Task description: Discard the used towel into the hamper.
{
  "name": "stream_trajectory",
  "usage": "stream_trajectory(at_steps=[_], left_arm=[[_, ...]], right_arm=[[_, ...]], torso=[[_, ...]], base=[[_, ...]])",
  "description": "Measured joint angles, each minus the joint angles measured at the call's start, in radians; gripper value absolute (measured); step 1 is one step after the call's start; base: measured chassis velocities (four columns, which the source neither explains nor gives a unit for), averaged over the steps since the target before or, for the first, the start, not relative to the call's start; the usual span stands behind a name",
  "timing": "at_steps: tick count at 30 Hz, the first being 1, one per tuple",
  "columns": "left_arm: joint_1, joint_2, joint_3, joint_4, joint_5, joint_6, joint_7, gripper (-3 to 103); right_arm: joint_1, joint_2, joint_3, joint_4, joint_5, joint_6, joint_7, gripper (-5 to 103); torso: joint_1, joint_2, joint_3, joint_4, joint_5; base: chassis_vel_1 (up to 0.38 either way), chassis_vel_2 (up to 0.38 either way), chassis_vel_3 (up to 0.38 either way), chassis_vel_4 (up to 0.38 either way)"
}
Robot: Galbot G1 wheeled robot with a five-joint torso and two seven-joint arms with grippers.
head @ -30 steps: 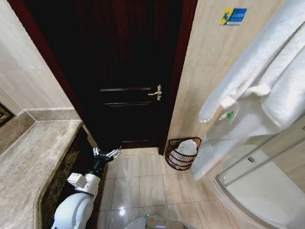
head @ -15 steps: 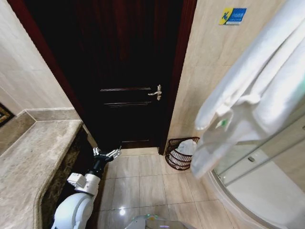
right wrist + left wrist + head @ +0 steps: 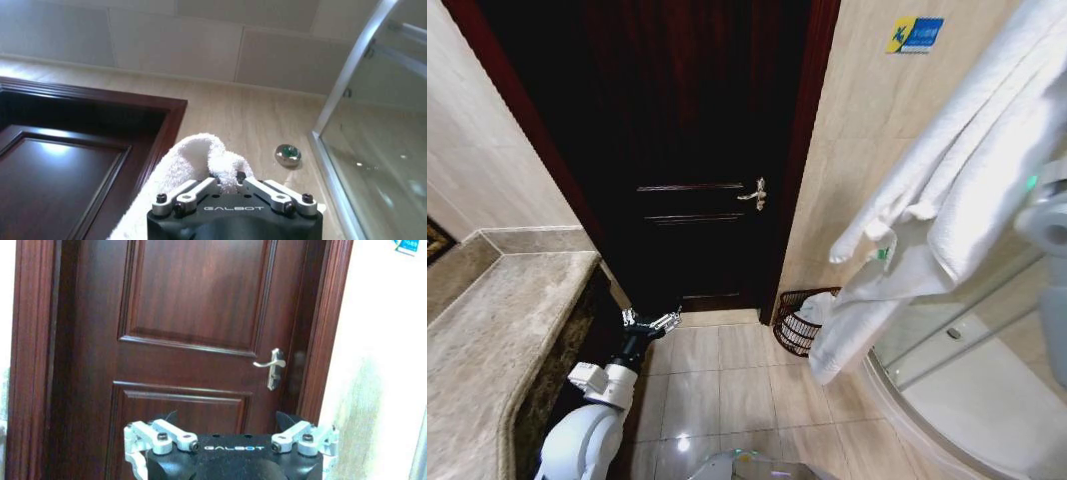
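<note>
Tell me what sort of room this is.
Most likely a hotel-style bathroom: a glass shower enclosure, a stone counter, tiled walls, and a white towel hanging above the wire hamper.

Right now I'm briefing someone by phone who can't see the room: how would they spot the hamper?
Find the dark wooden door. On the tiled floor just right of its frame, against the beige wall, stands the hamper: a small reddish-brown wire basket, partly behind the hanging white towel.

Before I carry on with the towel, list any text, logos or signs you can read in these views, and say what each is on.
"GALBOT": on the left gripper body, left wrist view.
"GALBOT": on the right gripper body, right wrist view; it grips the towel.
Blue and yellow wall sticker: lettering too small to read.
Green towel tag: unreadable.
</note>
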Motion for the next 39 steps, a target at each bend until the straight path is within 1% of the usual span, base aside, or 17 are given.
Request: stream_trajectory(at_steps=[2,5,10,11,16,18,20,21,22,24,26,33,39], left_arm=[[0.0,0.0,0.0,0.0,0.0,0.0,0.0,99],[0.0,0.0,0.0,0.0,0.0,0.0,0.0,99],[0.0,0.0,0.0,0.0,0.0,0.0,0.0,99],[0.0,0.0,0.0,0.0,0.0,0.0,0.0,99],[0.0,0.0,0.0,0.0,0.0,0.0,0.0,99],[0.0,0.0,0.0,0.0,0.0,0.0,0.0,99],[0.0,0.0,0.0,0.0,0.0,0.0,0.0,99],[0.0,0.0,0.0,0.0,0.0,0.0,0.0,99],[0.0,0.0,0.0,0.0,0.0,0.0,0.0,99],[0.0,0.0,0.0,0.0,0.0,0.0,0.0,99],[0.0,0.0,0.0,0.0,0.0,0.0,0.0,99],[0.0,0.0,0.0,0.0,0.0,0.0,0.0,99],[0.0,0.0,0.0,0.0,0.0,0.0,0.0,99]], right_arm=[[0.011,0.004,-0.007,-0.011,-0.002,0.007,-0.003,3],[0.087,0.005,-0.042,-0.053,0.002,0.026,-0.015,3],[0.149,-0.002,-0.067,-0.117,0.009,0.042,-0.038,3],[0.155,0.002,-0.072,-0.132,0.013,0.045,-0.042,3],[0.16,0.022,-0.086,-0.171,0.016,0.06,-0.056,3],[0.151,0.043,-0.097,-0.189,0.007,0.079,-0.063,3],[0.118,0.064,-0.111,-0.185,-0.007,0.094,-0.066,3],[0.118,0.064,-0.111,-0.185,-0.007,0.094,-0.066,3],[0.102,0.078,-0.121,-0.182,-0.02,0.103,-0.071,3],[0.101,0.085,-0.128,-0.182,-0.027,0.109,-0.074,3],[0.113,0.091,-0.142,-0.185,-0.032,0.114,-0.076,3],[0.189,0.079,-0.184,-0.25,-0.032,0.123,-0.097,3],[0.267,0.106,-0.235,-0.336,-0.032,0.15,-0.124,3]], torso=[[0.0,0.0,0.0,0.0,0.0002],[0.0,0.0,0.0,-0.0005,-0.0007],[0.0,0.0,0.0,-0.0007,-0.0005],[0.0,0.0,0.0,-0.0007,0.0],[0.0,0.0,0.0,-0.0005,0.0],[0.0,0.0,0.0,-0.0005,-0.0005],[0.0,0.0,0.0,-0.0005,0.0],[0.0,0.0,0.0,-0.0005,0.0],[0.0,0.0,0.0,-0.0004,0.0009],[0.0,0.0,0.0,-0.0004,0.0004],[0.0,0.0,0.0,-0.0003,-0.0008],[0.0,0.0,0.0,-0.0008,-0.0001],[0.0,0.0,0.0,-0.0002,-0.0004]], base=[[0.0,0.0,0.0,0.0],[0.0,0.0,0.0,0.0],[0.0,0.0,0.0,0.0],[0.0,0.0,0.0,0.0],[0.0,0.0,0.0,0.0],[0.0,0.0,0.0,0.0],[0.0,0.0,0.0,0.0],[0.0,0.0,0.0,0.0],[0.0,0.0,0.0,0.0],[0.0,0.0,0.0,0.0],[0.0,0.0,0.0,0.0],[0.0,0.0,0.0,0.0],[0.0,0.0,0.0,0.0]])
